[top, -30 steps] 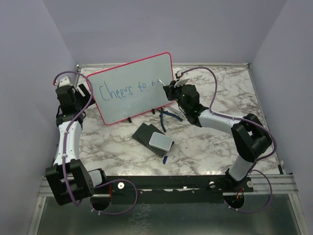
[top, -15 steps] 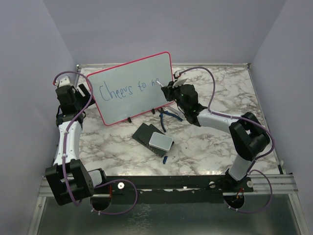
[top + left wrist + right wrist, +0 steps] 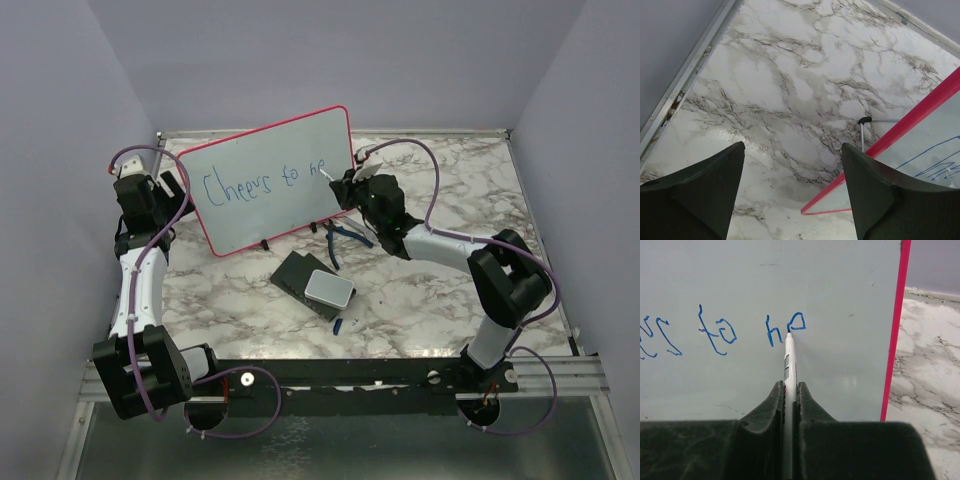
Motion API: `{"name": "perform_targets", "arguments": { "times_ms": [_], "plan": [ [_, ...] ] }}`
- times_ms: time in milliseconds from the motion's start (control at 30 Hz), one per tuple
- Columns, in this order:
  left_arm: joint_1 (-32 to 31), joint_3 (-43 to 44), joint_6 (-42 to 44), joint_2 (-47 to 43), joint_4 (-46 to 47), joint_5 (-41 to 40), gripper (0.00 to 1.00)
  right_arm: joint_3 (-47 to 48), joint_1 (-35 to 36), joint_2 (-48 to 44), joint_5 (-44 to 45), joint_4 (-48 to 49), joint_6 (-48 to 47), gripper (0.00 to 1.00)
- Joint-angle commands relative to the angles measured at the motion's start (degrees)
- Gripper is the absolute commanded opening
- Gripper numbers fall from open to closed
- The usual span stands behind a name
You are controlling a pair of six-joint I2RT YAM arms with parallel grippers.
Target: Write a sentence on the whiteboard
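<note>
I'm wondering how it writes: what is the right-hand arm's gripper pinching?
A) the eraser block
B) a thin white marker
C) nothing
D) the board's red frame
B: the right gripper is shut on a thin white marker, its tip touching the whiteboard at the blue writing; the eraser block lies on the table.

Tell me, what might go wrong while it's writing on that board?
1. The whiteboard stands propped up on small feet. The marker pinched in the right end effector presses on it and might tip or slide it. The left end effector is open near its left edge, so it is probably not bracing it.
2. The sentence ends at "ne", close to the red frame; the line may run out of room.
</note>
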Motion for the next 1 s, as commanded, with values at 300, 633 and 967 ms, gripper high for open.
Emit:
{"name": "perform_targets", "arguments": {
  "times_ms": [300, 633, 967],
  "plan": [
    [-0.61, -0.47, 0.21, -1.39, 0.96, 0.09, 0.8, -2.48, -0.39, -1.07, 5.36, -2.11, 0.46, 0.01],
    [-0.6, -0.49, 0.2, -1.56, 0.95, -0.05, 0.8, -2.19, -0.41, -1.94, 6.53, -1.8, 0.25, 0.01],
    [-0.6, -0.56, 0.12, -1.64, 0.9, -0.25, 0.8, -7.24, -0.41, -8.19, 3.7, 1.94, -1.55, 0.01]
  ]
}}
